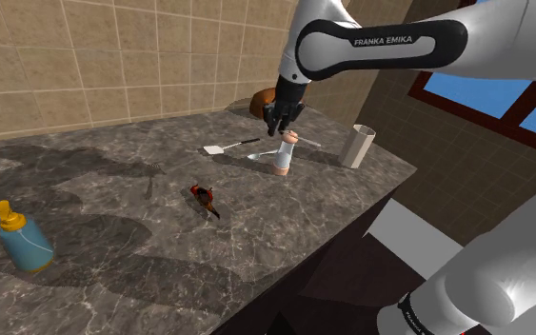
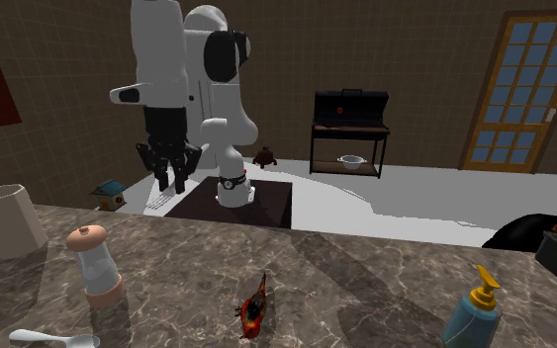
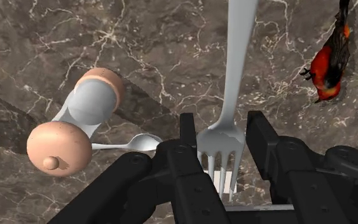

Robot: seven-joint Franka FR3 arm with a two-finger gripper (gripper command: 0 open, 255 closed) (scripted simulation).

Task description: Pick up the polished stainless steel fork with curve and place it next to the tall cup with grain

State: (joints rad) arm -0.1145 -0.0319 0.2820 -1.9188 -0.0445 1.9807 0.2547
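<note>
Counter: dark marble top [image 1: 113, 190] with a tan tile wall [image 1: 113, 57] behind it; I see a glazed wooden door [image 2: 525, 89] across the room in the second exterior view.
Gripper: the gripper [image 1: 280, 127] [image 2: 170, 183] [image 3: 223, 133] hangs above the counter, pointing down, fingers [image 3: 190, 137] spread apart, the fork clasped between them.
Fork: the fork [image 1: 229, 146] [image 3: 234, 70] is pale grey and is held in the air above the marble. From the wrist camera I see its tines in the gap between the fingers, handle running away from the hand. In the shoulder view the fingertips are at its level, in contact.
Cup: the cup [image 1: 357, 146] [image 2: 7, 219] is tall, off-white and upright near the counter edge, well apart from the fork.
Grinder: a grinder [image 1: 284, 152] [image 2: 95, 262] [image 3: 75, 127] with a peach top and base stands between fork and cup.
Spoon: a spoon [image 1: 306, 142] [image 2: 56, 340] [image 3: 130, 144] lies just beside the grinder.
Bird: a red-and-black bird figure [image 1: 205, 200] [image 2: 254, 306] [image 3: 329, 60] sits on the marble, on the fork's far side from the grinder.
Bottle: a blue pump bottle [image 1: 23, 236] [image 2: 472, 314] with a yellow top stands far off at the shoulder view's left.
</note>
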